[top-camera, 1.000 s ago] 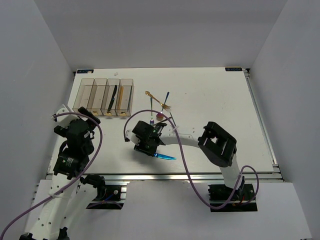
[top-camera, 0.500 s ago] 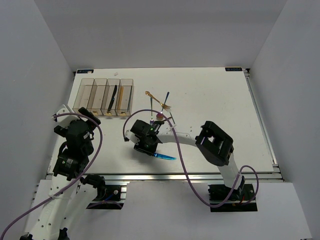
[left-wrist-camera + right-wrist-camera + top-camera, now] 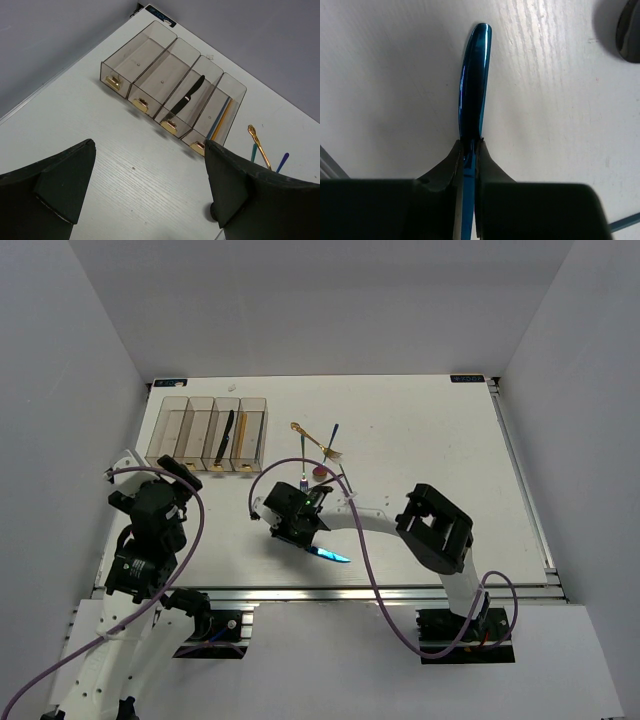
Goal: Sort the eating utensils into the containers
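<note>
Your right gripper (image 3: 471,146) pinched the glossy, curved blue knife (image 3: 475,75) near its middle over the white wood-grain table (image 3: 560,125). A dark rounded piece (image 3: 630,30), perhaps a spoon, sat nearby. Your left gripper (image 3: 145,190) hung spread, short of four clear brownish plastic bins (image 3: 131,44). A black knife (image 3: 189,95) lay in the third from the left.

My table (image 3: 420,430) is white, matte, with a faint wood grain. A plain pale left wall (image 3: 70,390), far wall (image 3: 320,310) and right wall (image 3: 585,390) enclose it. A metal rail (image 3: 330,590) runs along the near edge. A small black label (image 3: 169,383) sits at the far left corner, and a second label (image 3: 467,379) at the far right.
</note>
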Available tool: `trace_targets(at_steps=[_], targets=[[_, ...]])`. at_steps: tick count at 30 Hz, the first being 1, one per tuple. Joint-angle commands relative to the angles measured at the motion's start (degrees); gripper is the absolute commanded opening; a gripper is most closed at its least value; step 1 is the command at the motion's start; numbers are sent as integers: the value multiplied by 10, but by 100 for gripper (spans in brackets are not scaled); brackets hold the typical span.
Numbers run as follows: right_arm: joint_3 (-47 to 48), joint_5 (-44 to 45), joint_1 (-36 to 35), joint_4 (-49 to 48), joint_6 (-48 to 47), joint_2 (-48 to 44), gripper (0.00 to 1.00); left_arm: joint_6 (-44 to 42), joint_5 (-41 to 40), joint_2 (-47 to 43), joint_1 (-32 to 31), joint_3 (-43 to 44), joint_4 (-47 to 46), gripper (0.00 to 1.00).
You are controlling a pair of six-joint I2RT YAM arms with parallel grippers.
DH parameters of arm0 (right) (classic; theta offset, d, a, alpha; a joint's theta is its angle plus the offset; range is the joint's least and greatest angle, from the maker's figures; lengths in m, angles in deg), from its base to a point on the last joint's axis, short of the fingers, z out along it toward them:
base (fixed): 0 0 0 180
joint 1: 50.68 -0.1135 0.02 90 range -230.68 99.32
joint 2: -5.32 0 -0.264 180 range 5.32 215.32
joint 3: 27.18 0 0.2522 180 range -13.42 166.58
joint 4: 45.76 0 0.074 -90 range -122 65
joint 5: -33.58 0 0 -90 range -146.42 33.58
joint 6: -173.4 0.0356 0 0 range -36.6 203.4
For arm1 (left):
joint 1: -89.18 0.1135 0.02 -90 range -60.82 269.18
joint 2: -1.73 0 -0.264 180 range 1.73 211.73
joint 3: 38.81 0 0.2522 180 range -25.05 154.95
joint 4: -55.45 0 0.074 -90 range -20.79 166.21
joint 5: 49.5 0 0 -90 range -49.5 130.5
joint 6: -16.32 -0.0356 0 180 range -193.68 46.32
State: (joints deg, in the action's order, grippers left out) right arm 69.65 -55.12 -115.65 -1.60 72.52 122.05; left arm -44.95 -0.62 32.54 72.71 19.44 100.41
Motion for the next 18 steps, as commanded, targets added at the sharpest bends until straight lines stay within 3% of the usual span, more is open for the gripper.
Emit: trace_targets(at_steps=[1,5,13,18], targets=[[-50,69,-4,-14,39,-8,0,4,24,-2,0,-5,-6,98],[-61,92,-4,-52,66,-51,0,33,75,-8,0,-14,-4,98],[-69,115,-1,-77,88,-87,0,129,265,5,0,-84,-73,98],[-77,100,4,-82,86,-120,0,151,301,8,0,-99,-93,98]])
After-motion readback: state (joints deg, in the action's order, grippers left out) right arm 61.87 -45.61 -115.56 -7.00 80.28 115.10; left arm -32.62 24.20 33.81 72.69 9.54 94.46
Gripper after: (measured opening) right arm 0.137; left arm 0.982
